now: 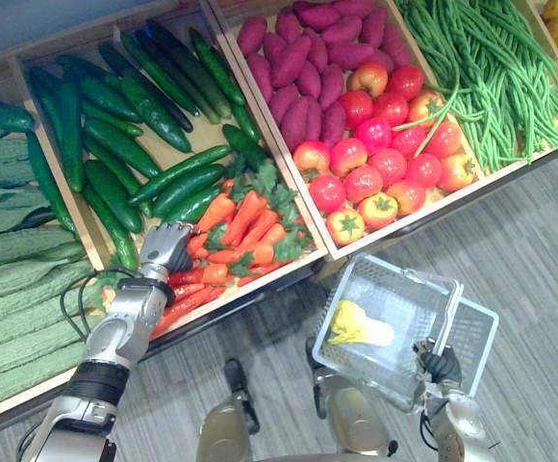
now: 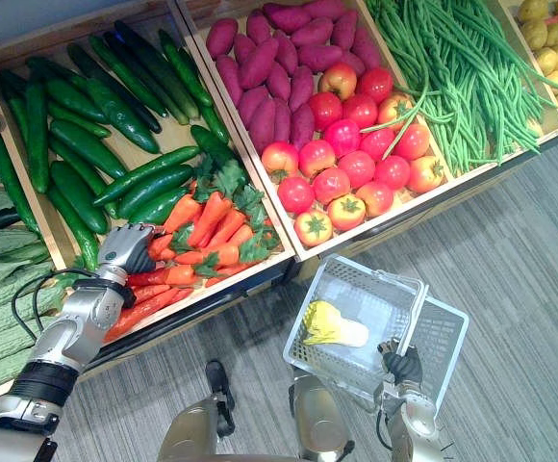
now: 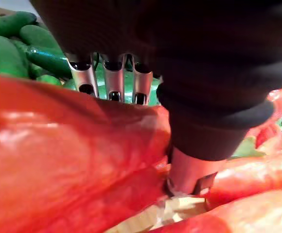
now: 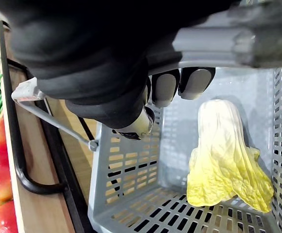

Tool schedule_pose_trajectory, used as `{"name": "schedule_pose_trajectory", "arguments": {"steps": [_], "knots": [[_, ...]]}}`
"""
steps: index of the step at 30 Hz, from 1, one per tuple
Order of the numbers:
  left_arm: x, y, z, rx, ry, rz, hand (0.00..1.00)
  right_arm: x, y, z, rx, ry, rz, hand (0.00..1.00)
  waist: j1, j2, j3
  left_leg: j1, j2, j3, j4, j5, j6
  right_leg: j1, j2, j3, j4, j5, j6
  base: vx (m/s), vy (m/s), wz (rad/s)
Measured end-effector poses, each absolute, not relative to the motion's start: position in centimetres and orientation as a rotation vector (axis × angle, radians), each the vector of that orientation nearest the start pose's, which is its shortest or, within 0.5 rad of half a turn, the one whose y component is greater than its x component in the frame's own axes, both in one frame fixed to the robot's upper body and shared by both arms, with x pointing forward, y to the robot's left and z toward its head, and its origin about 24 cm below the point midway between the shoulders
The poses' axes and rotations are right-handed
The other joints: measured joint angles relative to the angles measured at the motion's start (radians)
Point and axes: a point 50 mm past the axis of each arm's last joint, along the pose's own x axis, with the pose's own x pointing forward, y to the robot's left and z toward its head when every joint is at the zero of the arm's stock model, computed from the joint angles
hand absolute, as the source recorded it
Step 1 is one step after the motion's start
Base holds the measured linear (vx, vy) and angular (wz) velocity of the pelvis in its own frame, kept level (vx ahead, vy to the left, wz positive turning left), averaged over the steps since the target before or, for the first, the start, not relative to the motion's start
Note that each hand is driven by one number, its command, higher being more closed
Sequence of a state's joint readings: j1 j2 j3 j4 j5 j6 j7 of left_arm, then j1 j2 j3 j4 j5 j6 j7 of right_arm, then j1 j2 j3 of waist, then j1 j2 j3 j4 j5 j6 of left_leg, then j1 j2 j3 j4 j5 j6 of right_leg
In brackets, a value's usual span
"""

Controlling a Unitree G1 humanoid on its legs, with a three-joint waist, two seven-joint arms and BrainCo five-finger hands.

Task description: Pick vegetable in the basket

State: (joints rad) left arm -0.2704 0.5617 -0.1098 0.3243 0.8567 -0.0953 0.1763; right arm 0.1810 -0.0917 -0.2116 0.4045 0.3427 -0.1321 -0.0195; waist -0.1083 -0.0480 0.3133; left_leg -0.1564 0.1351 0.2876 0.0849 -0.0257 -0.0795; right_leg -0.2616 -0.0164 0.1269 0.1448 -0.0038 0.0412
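A: Head view: the left hand [image 1: 166, 248] lies on the carrots [image 1: 245, 226] at 8 o'clock. The right hand [image 1: 440, 366] carries the basket [image 1: 409, 303] at 5 o'clock, with a Chinese cabbage [image 1: 358, 329] inside.

B: Left wrist view?

A: Its fingers [image 3: 109, 80] dip behind one carrot [image 3: 58, 145]; whether they've clamped it, I can't tell. I'd wrap that carrot alone, mid-length, then lift straight up.

B: Right wrist view?

A: Right fingers [image 4: 164, 87] are curled round the handle [image 4: 228, 41]. Hold the basket level. No label or writing is readable.

Basket [image 1: 406, 296] roomy — cabbage [image 1: 358, 327] inside.
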Motion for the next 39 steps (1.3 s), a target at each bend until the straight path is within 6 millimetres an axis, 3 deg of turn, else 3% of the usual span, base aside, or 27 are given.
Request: {"name": "schedule_pose_trajectory", "arguments": {"steps": [6, 11, 18, 27, 31, 33, 35, 39], "knots": [[29.5, 24.5, 7.2, 1.421, -0.12, 0.041, 1.0, 17.1, -23.7, -6.7, 0.249, 0.386, -0.411, 1.0, -0.017, 0.0, 0.0, 0.031, -0.003, -0.013, -0.014, 0.0, 0.0, 0.042, -0.001, -0.014, -0.025, 0.001, 0.002, 0.02, -0.002, 0.06], [28.6, 24.2, 10.2, 1.338, -0.274, 0.195, 1.0, 16.9, -23.8, -6.7, 0.252, 0.388, -0.42, 1.0, -0.015, 0.0, 0.0, 0.061, -0.006, -0.017, -0.026, 0.0, 0.0, 0.075, -0.001, -0.019, -0.038, 0.001, 0.002, 0.0, 0.0, 0.01], [27.3, 22.5, 11.7, 1.222, -0.395, 0.291, 1.0, 16.8, -23.4, -7.0, 0.277, 0.394, -0.433, 1.0, -0.014, 0.006, -0.006, 0.083, -0.012, -0.029, -0.036, 0.0, 0.0, 0.102, -0.005, -0.028, -0.048, 0.001, 0.003, 0.0, 0.002, 0.05], [23.8, 18.6, 11.5, 0.698, -0.478, 0.334, 1.0, 14.4, -24.1, -8.4, 0.287, 0.469, -0.517, 1.0, -0.016, 0.074, -0.077, 0.106, -0.012, -0.078, -0.046, 0.001, -0.001, 0.155, -0.007, -0.071, -0.06, -0.013, 0.008, 0.02, -0.013, 0.15], [22.3, 18.1, 12.1, 0.559, -0.514, 0.369, 1.0, 14.4, -24.0, -8.4, 0.293, 0.466, -0.528, 1.0, -0.011, 0.078, -0.092, 0.125, -0.008, -0.076, -0.044, 0.001, -0.003, 0.169, -0.003, -0.068, -0.055, -0.015, 0.008, -0.01, -0.012, 0.0], [21.7, 17.7, 12.5, 0.498, -0.535, 0.375, 1.0, 14.7, -23.7, -8.0, 0.303, 0.448, -0.53, 1.0, -0.005, 0.078, -0.091, 0.114, -0.006, -0.079, -0.004, -0.018, -0.005, 0.161, 0.0, -0.045, -0.038, -0.017, 0.011, -0.04, -0.003, -0.27], [20.7, 16.9, 13.1, 0.421, -0.571, 0.378, 1.0, 15.4, -23.1, -7.3, 0.313, 0.42, -0.512, 1.0, 0.034, 0.078, -0.091, 0.08, 0.004, -0.112, 0.106, -0.093, -0.006, 0.132, 0.018, 0.017, -0.01, -0.021, 0.017, -0.07, 0.017, -0.73], [20.0, 15.3, 13.4, 0.339, -0.598, 0.329, 1.0, 15.3, -22.7, -5.9, 0.299, 0.374, -0.5, 1.0, 0.038, 0.075, -0.093, 0.06, 0.018, -0.067, 0.211, -0.177, -0.005, 0.106, 0.033, 0.089, 0.007, -0.03, 0.038, -0.09, 0.075, -0.63]]}}
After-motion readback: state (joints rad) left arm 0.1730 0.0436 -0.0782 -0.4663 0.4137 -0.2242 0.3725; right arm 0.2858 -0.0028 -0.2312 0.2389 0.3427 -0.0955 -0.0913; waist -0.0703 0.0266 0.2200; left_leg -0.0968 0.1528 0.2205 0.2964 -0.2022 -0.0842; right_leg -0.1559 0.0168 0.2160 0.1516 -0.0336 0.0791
